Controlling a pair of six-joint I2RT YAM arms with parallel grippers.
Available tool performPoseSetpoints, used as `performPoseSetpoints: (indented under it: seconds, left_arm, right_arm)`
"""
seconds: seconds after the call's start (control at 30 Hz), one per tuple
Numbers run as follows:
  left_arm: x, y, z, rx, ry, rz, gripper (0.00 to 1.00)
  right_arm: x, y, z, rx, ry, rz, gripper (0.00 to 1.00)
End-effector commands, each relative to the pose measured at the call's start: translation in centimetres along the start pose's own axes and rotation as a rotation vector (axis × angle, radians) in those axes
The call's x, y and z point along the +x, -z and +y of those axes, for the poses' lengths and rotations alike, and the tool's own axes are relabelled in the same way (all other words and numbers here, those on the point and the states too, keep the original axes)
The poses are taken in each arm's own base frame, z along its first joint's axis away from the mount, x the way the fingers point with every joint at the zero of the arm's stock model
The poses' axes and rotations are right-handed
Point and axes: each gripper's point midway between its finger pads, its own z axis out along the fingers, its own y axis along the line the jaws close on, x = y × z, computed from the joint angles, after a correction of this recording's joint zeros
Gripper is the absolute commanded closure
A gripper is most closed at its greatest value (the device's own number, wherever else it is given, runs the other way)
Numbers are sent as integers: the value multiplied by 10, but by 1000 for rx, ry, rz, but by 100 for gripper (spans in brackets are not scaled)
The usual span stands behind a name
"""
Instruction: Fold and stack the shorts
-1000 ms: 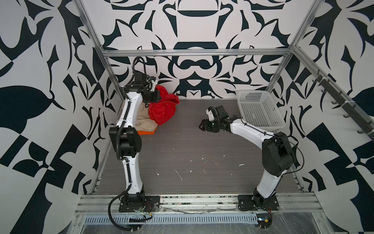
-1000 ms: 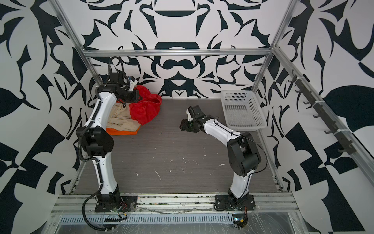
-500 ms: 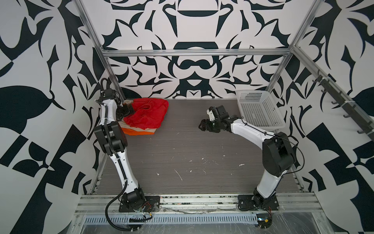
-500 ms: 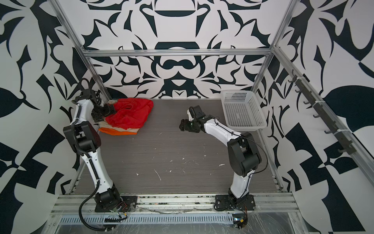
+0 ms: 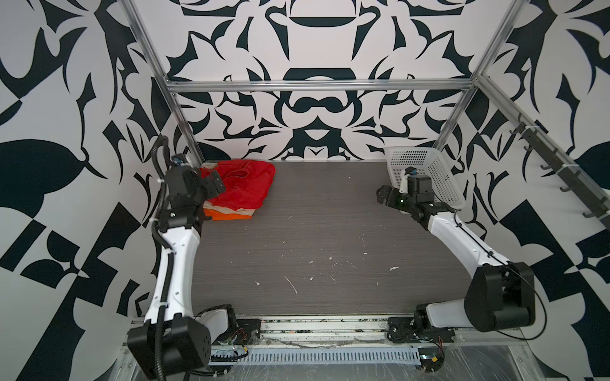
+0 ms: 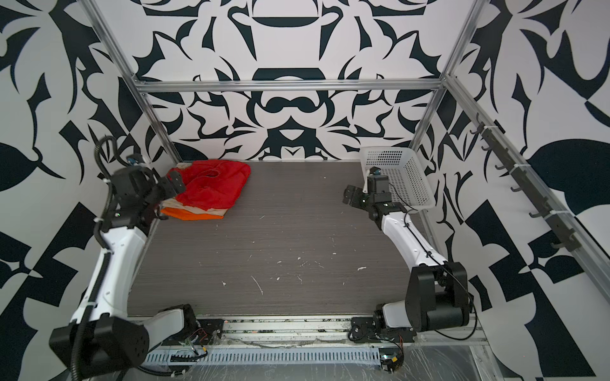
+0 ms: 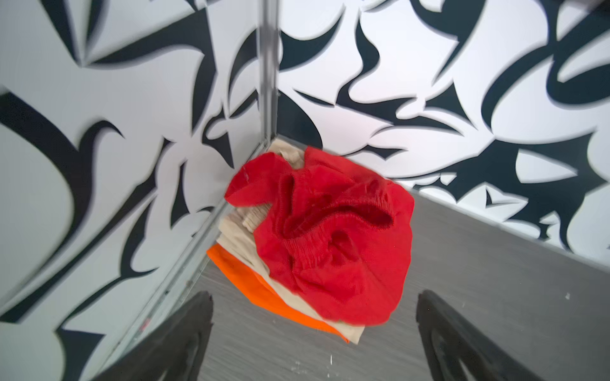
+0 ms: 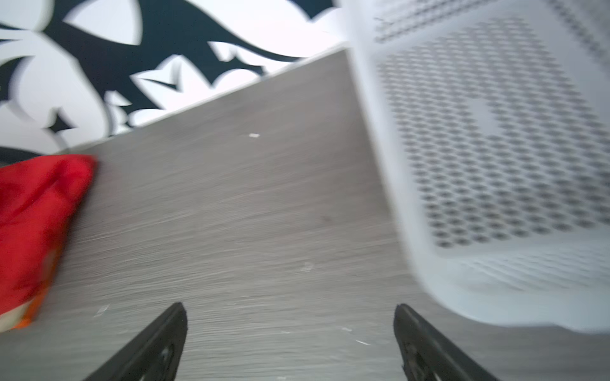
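Observation:
The shorts lie as one stack in the far left corner in both top views. The crumpled red pair (image 5: pixel 242 188) (image 6: pixel 213 189) (image 7: pixel 330 237) lies on top. Under it lies the beige pair (image 7: pixel 237 231), and the orange pair (image 5: pixel 231 215) (image 6: pixel 194 213) (image 7: pixel 251 287) lies at the bottom. My left gripper (image 5: pixel 213 184) (image 6: pixel 173 186) (image 7: pixel 315 297) hovers open just in front of the stack, holding nothing. My right gripper (image 5: pixel 383 196) (image 6: pixel 348 194) (image 8: pixel 289 307) is open and empty over bare table beside the basket. An edge of the red pair (image 8: pixel 33 214) shows in the right wrist view.
A white perforated basket (image 5: pixel 425 171) (image 6: pixel 396 171) (image 8: pixel 495 148) stands at the far right, close behind my right wrist. The dark wood-grain table (image 5: pixel 313 247) carries small white flecks. Patterned walls and metal posts enclose it.
My left gripper let go of the red pair, which now lies on the stack, and drew back toward the front. My right arm swung right toward the basket and its jaws opened wider.

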Motion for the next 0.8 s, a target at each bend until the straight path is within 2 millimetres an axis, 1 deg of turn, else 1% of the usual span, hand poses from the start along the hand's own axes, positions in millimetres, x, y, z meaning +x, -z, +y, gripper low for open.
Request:
performPoseSetpoints:
  seconds: [0.0, 0.03, 0.07, 0.1, 0.13, 0.2, 0.23, 0.27, 0.3, 0.33, 0.37, 0.4, 0.43, 0.47, 0.5, 0.53, 0.57, 0.73, 0.77]
  left_arm:
    - [59, -31, 4, -42, -71, -41, 0]
    - [79, -36, 6, -40, -75, -36, 1]
    - [95, -39, 8, -34, -70, -36, 1]
    - [104, -43, 9, -28, -66, -47, 1]
    - [117, -47, 10, -24, -70, -45, 0]
    - [130, -55, 10, -13, -74, -48, 1]
    - [139, -63, 10, -5, -81, -50, 0]
    - [149, -75, 12, -11, -79, -50, 0]
    - [142, -83, 10, -15, -84, -66, 1]
    - [147, -89, 3, 9, -128, 5, 1]
    - [147, -95, 1, 5, -155, 2, 1]
    - [149, -101, 3, -1, -152, -5, 1]
    - [152, -106, 9, -27, -139, -17, 1]
    - [150, -101, 8, -21, -139, -49, 0]
    - [153, -99, 12, -36, -121, -26, 1]
    - [152, -97, 19, -76, -95, -42, 0]
    - [150, -95, 22, -86, -92, -73, 1]
    - [151, -94, 21, -79, -92, -66, 1]
    - [151, -95, 21, -80, -92, -65, 1]
  right_arm:
    - [4, -4, -32, 59, 64, -61, 0]
    - [10, -6, -44, 84, 66, -73, 0]
    - [16, -7, -54, 108, 75, -88, 0]
    - [21, -8, -60, 120, 91, -101, 0]
    - [27, -9, -64, 127, 122, -118, 0]
    - [37, -10, -69, 133, 162, -160, 0]
    - [42, -11, -70, 121, 185, -186, 0]
    - [46, -13, -68, 97, 201, -218, 0]
    - [51, -17, -68, 79, 221, -247, 0]
    - [54, -19, -67, 65, 230, -268, 0]
    - [53, -21, -65, 52, 222, -284, 0]
    - [51, -22, -65, 53, 238, -281, 0]
    - [47, -24, -61, 31, 254, -311, 0]
    - [50, -28, -58, 6, 262, -316, 0]
    - [54, -35, -60, 7, 260, -303, 0]
    - [53, -38, -53, -28, 274, -329, 0]
    - [60, -39, -50, -27, 304, -308, 0]
    - [67, -41, -48, -31, 324, -340, 0]
    - [70, -41, -50, -25, 322, -310, 0]
